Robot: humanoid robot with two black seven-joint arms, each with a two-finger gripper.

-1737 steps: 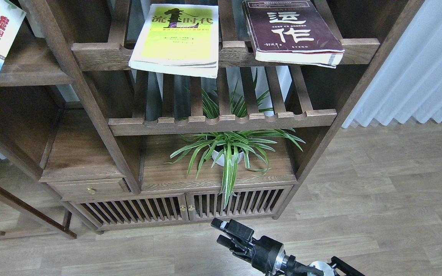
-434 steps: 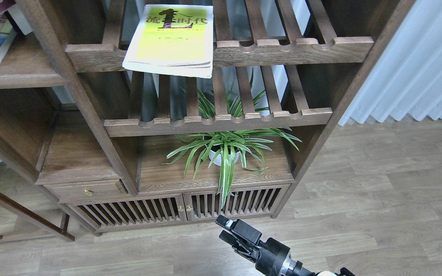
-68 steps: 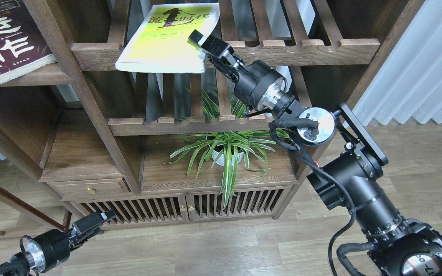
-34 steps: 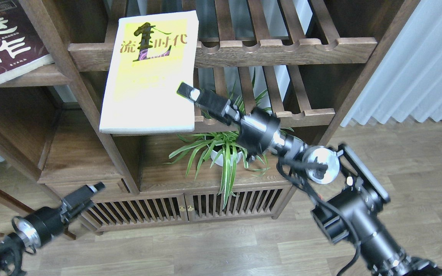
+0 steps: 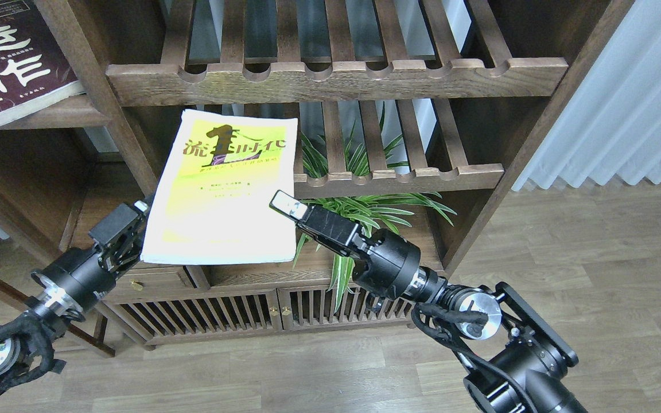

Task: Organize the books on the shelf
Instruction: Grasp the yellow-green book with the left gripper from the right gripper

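My right gripper (image 5: 286,205) is shut on the right edge of the large yellow-green book (image 5: 221,189) and holds it in the air, cover up, in front of the lower slatted rack. My left gripper (image 5: 134,221) is at the book's lower left edge, and its jaws look open beside that edge. The thick maroon book (image 5: 6,63) lies on the flat dark-brown plank shelf (image 5: 55,113) at the top left. The cream book is hidden or out of view.
Two slatted racks with scalloped front rails, the upper rack (image 5: 336,74) and the lower rack (image 5: 399,178), stand behind the held book. A spider plant (image 5: 359,212) in a white pot is under the lower rack, just behind my right wrist. A cabinet post (image 5: 135,166) separates the left shelves from the racks.
My right gripper has pulled the yellow-green book off the upper rack and toward me. My left gripper has come to the book's left edge.
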